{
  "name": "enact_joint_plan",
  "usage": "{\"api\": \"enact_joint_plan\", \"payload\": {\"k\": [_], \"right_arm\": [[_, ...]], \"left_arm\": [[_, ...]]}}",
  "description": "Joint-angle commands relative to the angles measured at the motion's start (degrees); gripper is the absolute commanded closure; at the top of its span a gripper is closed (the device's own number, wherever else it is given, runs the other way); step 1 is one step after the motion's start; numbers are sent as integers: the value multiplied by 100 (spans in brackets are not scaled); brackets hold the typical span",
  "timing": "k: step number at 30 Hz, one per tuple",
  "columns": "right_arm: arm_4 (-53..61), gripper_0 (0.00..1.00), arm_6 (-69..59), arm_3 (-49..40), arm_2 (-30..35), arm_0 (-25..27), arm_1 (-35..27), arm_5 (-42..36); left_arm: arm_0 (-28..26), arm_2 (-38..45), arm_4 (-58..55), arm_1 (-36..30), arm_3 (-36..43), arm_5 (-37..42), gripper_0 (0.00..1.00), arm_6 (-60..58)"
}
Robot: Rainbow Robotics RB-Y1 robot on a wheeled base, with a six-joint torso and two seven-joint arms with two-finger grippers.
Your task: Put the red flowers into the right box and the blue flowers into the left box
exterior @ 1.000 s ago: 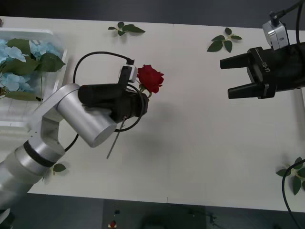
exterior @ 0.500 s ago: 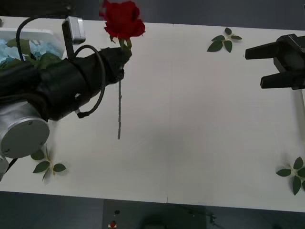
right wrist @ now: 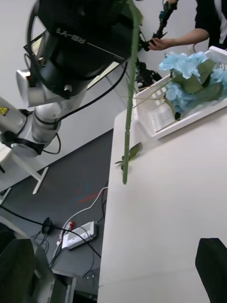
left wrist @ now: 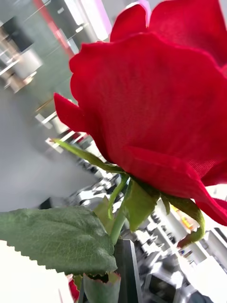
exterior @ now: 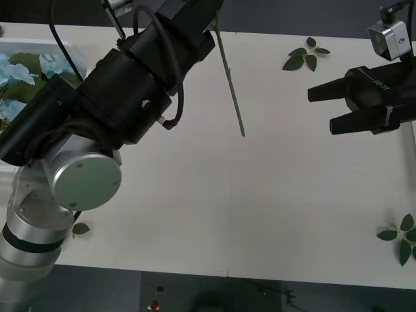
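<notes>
Step in hand, as judged: carry of red rose (left wrist: 156, 94) toward right box, maybe hand-over. Best done slow, stem (exterior: 231, 84) hanging free above table (exterior: 260, 195), right claw (exterior: 318, 107) taking it low on stem.

Left claw raised high, clamped on stem just under bloom (finger (left wrist: 126, 270) at leaf base). Stem tip dangled well apart from right claw. Right claw empty, fingers spread.

Blue flowers (right wrist: 187, 71) lay in left box (right wrist: 156, 128), beyond left arm.

We are seeing flowerless green leaf sprigs lying scattered on the white table (exterior: 273, 208): one at its far edge (exterior: 304, 55), another at its near right corner (exterior: 402, 238).
</notes>
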State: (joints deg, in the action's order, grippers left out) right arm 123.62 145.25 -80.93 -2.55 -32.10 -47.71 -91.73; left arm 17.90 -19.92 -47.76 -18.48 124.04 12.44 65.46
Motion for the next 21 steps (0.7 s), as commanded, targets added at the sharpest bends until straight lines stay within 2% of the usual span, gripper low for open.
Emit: {"api": "enact_joint_plan", "payload": {"k": [1,9,21], "right_arm": [[57,0,-23,-749,53,336,-63,586],[57,0,-120,-1470,-492,599,-89,1641],[295,0,-357,-1742,-1318,599,-1,2634]], "left_arm": [[91,-205,-84,-33,68,-383,100,37],[196,-301,-331,134,6,-418,100,-7],[750,-653,-410,626,-872,-418,100,73]]}}
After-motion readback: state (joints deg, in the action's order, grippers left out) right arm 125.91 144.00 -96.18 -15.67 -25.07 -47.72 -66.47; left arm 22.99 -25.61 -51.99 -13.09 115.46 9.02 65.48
